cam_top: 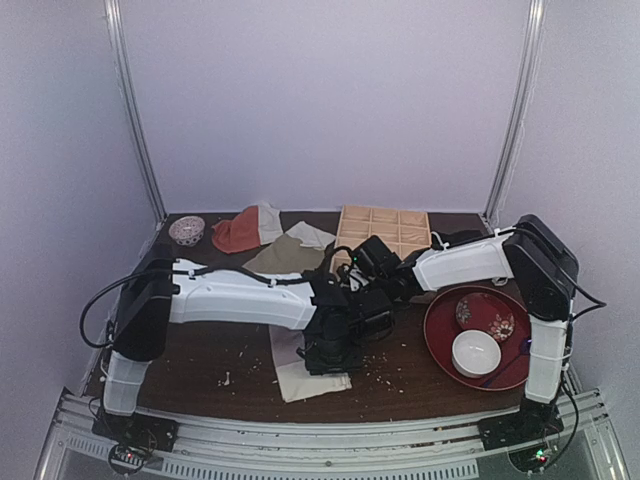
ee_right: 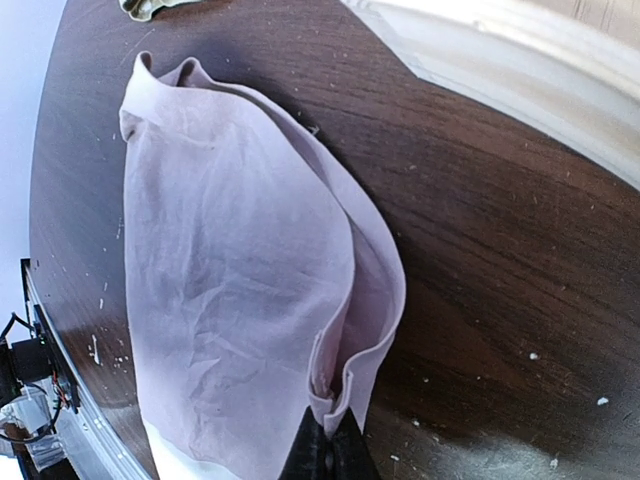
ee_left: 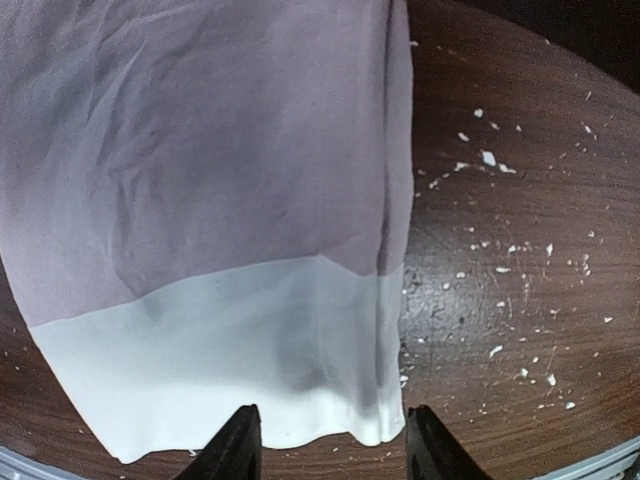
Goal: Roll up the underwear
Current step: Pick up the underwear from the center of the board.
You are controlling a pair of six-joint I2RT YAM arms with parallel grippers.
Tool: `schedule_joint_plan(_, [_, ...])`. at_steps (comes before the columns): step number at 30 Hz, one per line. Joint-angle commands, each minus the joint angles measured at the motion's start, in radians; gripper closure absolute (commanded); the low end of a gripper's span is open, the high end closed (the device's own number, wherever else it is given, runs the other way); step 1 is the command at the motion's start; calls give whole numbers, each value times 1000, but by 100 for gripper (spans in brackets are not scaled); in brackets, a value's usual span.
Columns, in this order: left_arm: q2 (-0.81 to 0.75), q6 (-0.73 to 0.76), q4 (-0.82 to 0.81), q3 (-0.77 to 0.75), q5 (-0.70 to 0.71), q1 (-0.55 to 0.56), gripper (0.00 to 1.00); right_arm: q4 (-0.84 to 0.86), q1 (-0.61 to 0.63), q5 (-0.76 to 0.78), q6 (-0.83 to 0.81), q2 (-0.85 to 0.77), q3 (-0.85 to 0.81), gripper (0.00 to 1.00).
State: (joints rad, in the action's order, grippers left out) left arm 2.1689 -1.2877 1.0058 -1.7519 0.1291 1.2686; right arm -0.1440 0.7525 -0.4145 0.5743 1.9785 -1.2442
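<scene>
The underwear (cam_top: pixel 300 375) lies on the dark wooden counter (cam_top: pixel 230 355) near its front edge, about midway between the two arm bases. Its white waistband (ee_left: pixel 220 360) is toward the front and the mauve-pink body runs away toward the back.

The left tool (ee_left: pixel 330 445) hangs over the waistband's near edge with its fingers (ee_left: pixel 235 448) apart, one on each side of the band's corner. Nothing is gripped between them.

The right tool (ee_right: pixel 325 450) is pinched together on a folded edge of the underwear (ee_right: pixel 230 270). It holds two layers of the pink fabric, which stand up in a loose open loop from the counter.

Pale crumbs (ee_left: pixel 487 157) are scattered over the wood beside the garment.

To the right sits a round red tray (cam_top: pixel 440 335) holding a white bowl (cam_top: pixel 476 352) and a dark patterned bowl (cam_top: pixel 485 315). At the back stand a pale wooden compartment box (cam_top: pixel 385 228), an olive-green cloth (cam_top: pixel 285 258), an orange-red and white cloth (cam_top: pixel 245 230) and a small patterned bowl (cam_top: pixel 187 230).
</scene>
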Motion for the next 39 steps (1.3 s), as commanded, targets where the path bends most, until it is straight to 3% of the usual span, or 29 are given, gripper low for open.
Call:
schedule_joint_plan(1, [46,-22,17,-57,31,18,51,-25,-7,-23,-9,15,-3,100])
schedule_joint_plan(8, [95,-9,41,-114,28,20,53,-19,-7,-23,-7,25,-2,100])
schedule_joint_plan(16, [115,-14,47,-126,27,23,68,-22,-7,-23,-10,31,-2,100])
schedule_joint_plan(26, [109,-30,17,-116,70,42,60,-7,-7,-37,-4,48,0,100])
schedule_joint_plan(39, [63,-67,-82,-26,168,80,59,49,-22,-83,14,58,16,100])
